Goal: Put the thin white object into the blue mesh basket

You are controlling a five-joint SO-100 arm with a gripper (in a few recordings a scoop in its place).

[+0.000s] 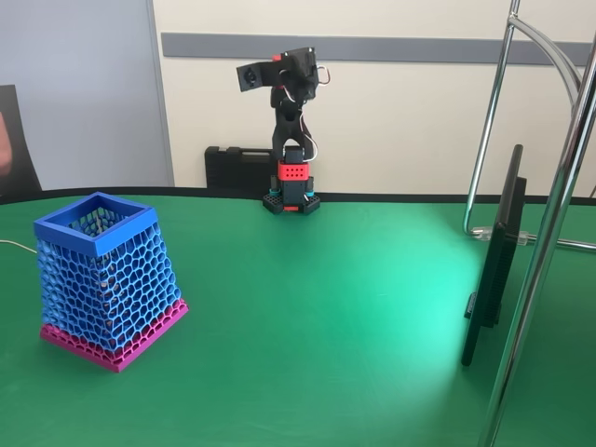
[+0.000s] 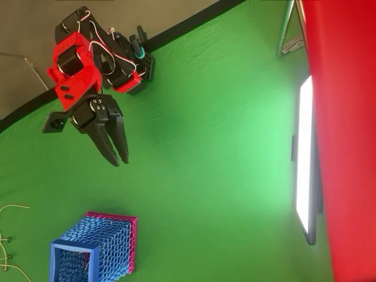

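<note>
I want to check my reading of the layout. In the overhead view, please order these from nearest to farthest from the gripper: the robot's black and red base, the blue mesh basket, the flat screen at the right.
1. The robot's black and red base, just below the gripper.
2. The blue honeycomb mesh basket, below, at the bottom left.
3. The flat upright screen, far across the green table, at the right edge.

The arm (image 2: 88, 76) is made of black and red plastic parts, with thin white and red cables along it, small screws near its black pointed gripper (image 2: 116, 154), and a red block above its base (image 1: 291, 200).
</note>
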